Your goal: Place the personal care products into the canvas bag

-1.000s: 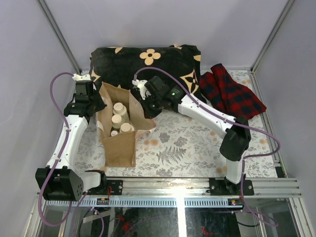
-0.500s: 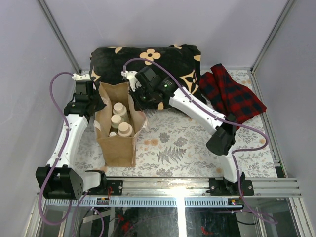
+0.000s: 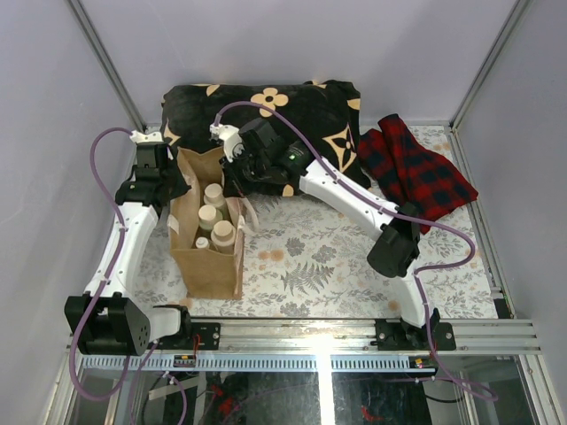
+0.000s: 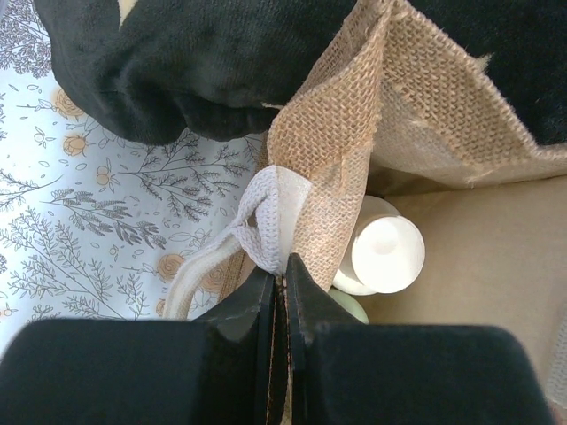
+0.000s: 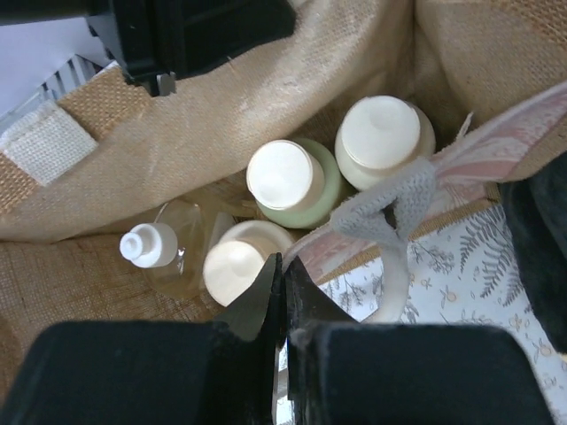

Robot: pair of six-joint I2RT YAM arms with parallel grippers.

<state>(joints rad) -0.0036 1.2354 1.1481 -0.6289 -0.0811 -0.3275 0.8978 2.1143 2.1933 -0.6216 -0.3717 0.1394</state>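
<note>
The canvas bag [image 3: 215, 266] stands upright at the left of the table with its mouth open. All four personal care products are inside it. The right wrist view shows a cream bottle [image 5: 384, 133], the olive-green bottle [image 5: 288, 183], a second cream bottle [image 5: 232, 266] and the clear amber bottle [image 5: 166, 252]. My left gripper [image 3: 168, 183] is shut on the bag's left rim by its pale handle [image 4: 266, 221]. My right gripper [image 3: 237, 177] is shut on the bag's right rim [image 5: 354, 235]. One cream cap [image 4: 388, 254] also shows in the left wrist view.
A black floral cloth [image 3: 266, 111] lies bunched behind the bag, touching its far side. A red plaid cloth [image 3: 416, 168] lies at the back right. The floral tablecloth [image 3: 328, 257] stretches right of the bag. The metal rail [image 3: 354, 332] runs along the near edge.
My right gripper has moved left and back with the bag's right rim in it. The bag has shifted left and stands narrower. The left gripper has held its place.
</note>
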